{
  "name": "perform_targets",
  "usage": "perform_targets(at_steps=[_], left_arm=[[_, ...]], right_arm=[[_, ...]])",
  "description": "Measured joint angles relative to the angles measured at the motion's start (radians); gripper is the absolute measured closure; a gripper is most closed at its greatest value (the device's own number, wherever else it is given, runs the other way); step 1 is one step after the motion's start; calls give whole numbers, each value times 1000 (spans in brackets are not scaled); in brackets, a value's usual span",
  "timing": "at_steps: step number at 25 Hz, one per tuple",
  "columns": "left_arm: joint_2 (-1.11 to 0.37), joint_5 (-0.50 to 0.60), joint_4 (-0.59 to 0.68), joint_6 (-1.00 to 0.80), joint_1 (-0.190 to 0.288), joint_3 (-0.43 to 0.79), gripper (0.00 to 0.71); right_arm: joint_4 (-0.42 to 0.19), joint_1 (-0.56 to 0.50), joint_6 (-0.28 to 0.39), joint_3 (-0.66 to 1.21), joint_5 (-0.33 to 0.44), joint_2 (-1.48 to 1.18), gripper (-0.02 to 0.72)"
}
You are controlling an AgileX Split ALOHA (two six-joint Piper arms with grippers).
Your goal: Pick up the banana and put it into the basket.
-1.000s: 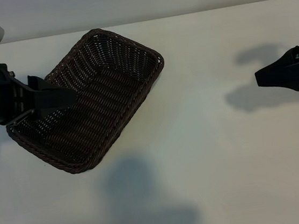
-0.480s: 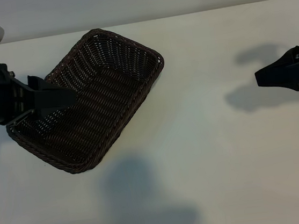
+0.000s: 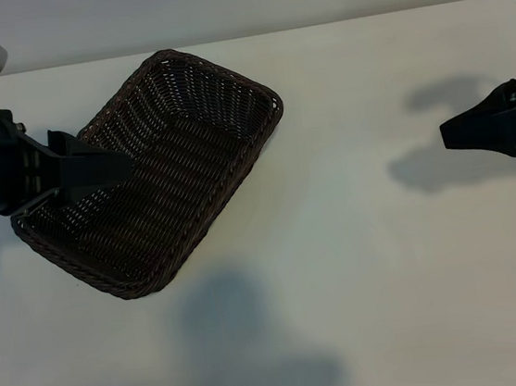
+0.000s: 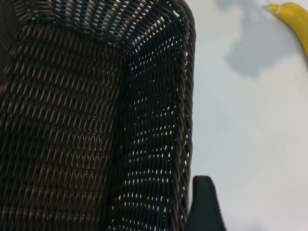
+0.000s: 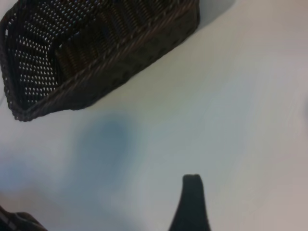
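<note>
Hanging over the near-left end of the basket (image 3: 158, 172), the left gripper (image 3: 110, 166) points toward the middle of the bench (image 3: 369, 264) from the left edge of the exterior view, its dark body covering part of the wicker rim. Its fingers stand wide apart and hold nothing; in the left wrist view only one black fingertip (image 4: 206, 204) shows, just outside the basket's braided rim (image 4: 188, 96). The basket is a rectangular dark brown woven piece lying at an angle on the pale bench, with nothing visible inside it in any view. The banana (image 4: 294, 19) appears only in the left wrist view, as a yellow curved end with a pale tip at the corner of that picture, lying on the bench well apart from the basket, beside a grey shadow. In the exterior view the banana cannot be seen. The right gripper (image 3: 456, 133) is at the right edge of the exterior view, held above the bench and well away from the basket, casting a shadow beneath itself. Its fingers are also spread wide and empty, with a single dark fingertip (image 5: 191, 202) showing in the right wrist view, the basket (image 5: 96, 53) farther off.
</note>
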Motion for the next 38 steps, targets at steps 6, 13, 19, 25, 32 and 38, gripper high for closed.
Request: perform_targets(at_steps=[6,13,19,25,32,38], left_arm=[[0,0,0,0,0,0,170],[0,2,0,-2,0,0,170],[0,-23,0,-23,0,0,170],[0,-14,40,-317,0,0,170],[0,-41,299,-843,0,-3,170],[0,-32,485,-1145,0,-50,170]], right_arm=[[1,0,-1,0,0,0,109],[1,0,-1,0,0,0,109],[1,0,0,0,0,0,109],[1,0,0,0,0,0,109],[1,0,1,0,0,0,109],[1,0,1,0,0,0,109]])
